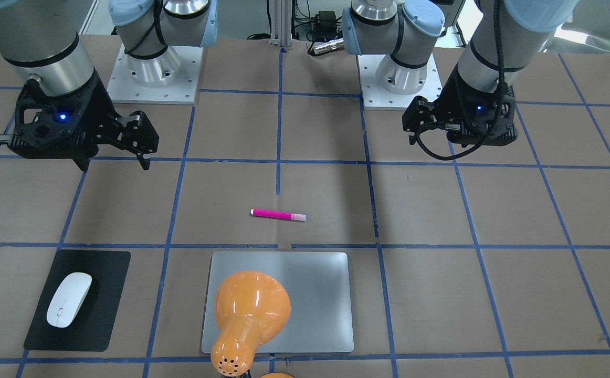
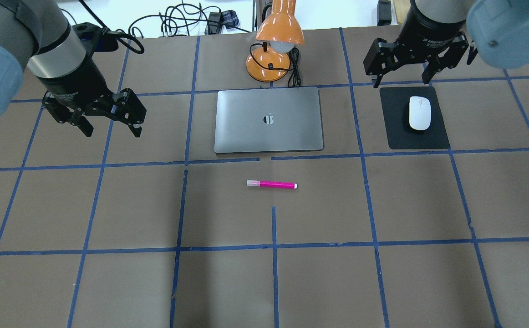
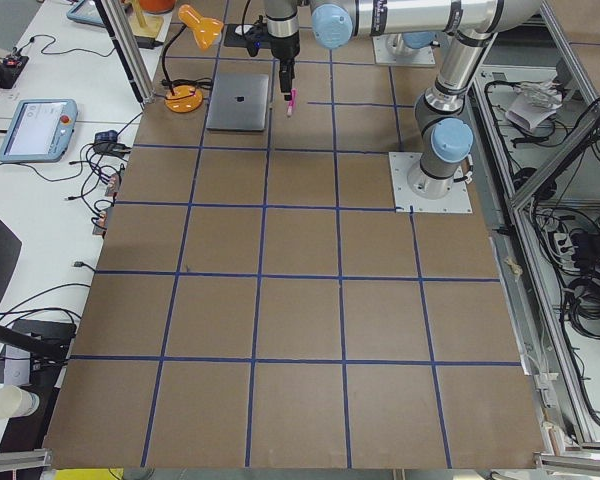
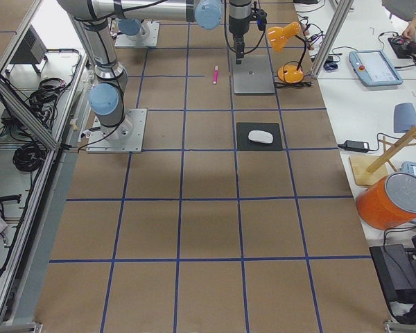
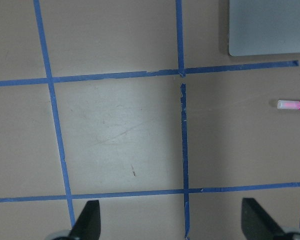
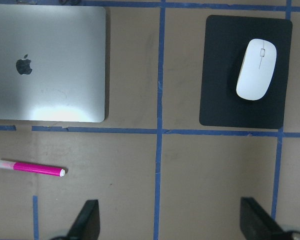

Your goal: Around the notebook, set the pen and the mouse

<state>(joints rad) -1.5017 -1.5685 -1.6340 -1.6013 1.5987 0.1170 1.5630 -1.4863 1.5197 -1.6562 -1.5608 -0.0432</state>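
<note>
The silver-grey notebook [image 2: 269, 119] lies closed at the far middle of the table. The magenta pen [image 2: 271, 184] lies flat on the brown surface just on the near side of the notebook, its pale cap pointing left. To the right of the notebook, the white mouse [image 2: 419, 113] rests on a black mat [image 2: 394, 132]. My left gripper [image 2: 112, 132] hangs open and holds nothing, left of the notebook. My right gripper [image 2: 402, 83] is also open, above the table just on the near side of the mat. The right wrist view shows the pen [image 6: 30, 167], the notebook [image 6: 45, 65] and the mouse [image 6: 256, 69] all below it.
An orange desk lamp [image 2: 279, 32] with its cord stands just behind the notebook and leans over it. Blue tape lines grid the brown tabletop. Both arm bases [image 1: 153, 79] stand at the robot's side of the table.
</note>
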